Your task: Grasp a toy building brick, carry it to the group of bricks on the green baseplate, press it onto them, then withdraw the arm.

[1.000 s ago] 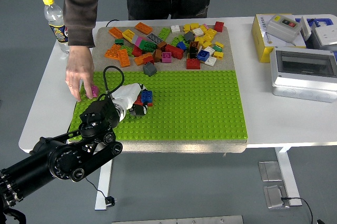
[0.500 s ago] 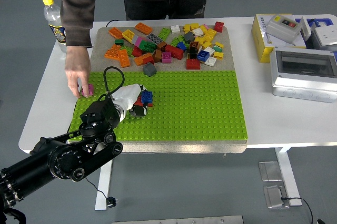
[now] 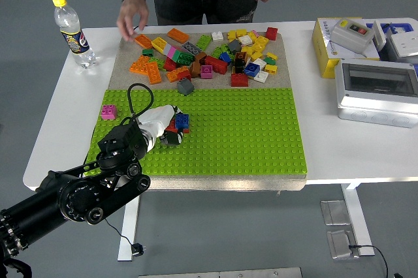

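Observation:
My left hand [image 3: 167,126] reaches in from the lower left and rests on a small group of bricks [image 3: 179,123], blue on top with red beneath, standing on the green baseplate [image 3: 235,134]. The hand covers the group's left side, so its grip is hidden. A single pink brick [image 3: 108,112] sits at the baseplate's left edge. Loose bricks in many colours [image 3: 209,53] lie piled on the tan plate behind the green one. The right arm is out of view.
A person stands at the far side, one hand [image 3: 130,14] raised above the table's back left corner. A water bottle [image 3: 70,29] stands at the far left. A yellow box [image 3: 330,40] and grey electrical boxes [image 3: 377,90] stand on the right.
The person's hand let go of the pink brick at the baseplate's left edge and lifted away to the back. My left hand has not moved.

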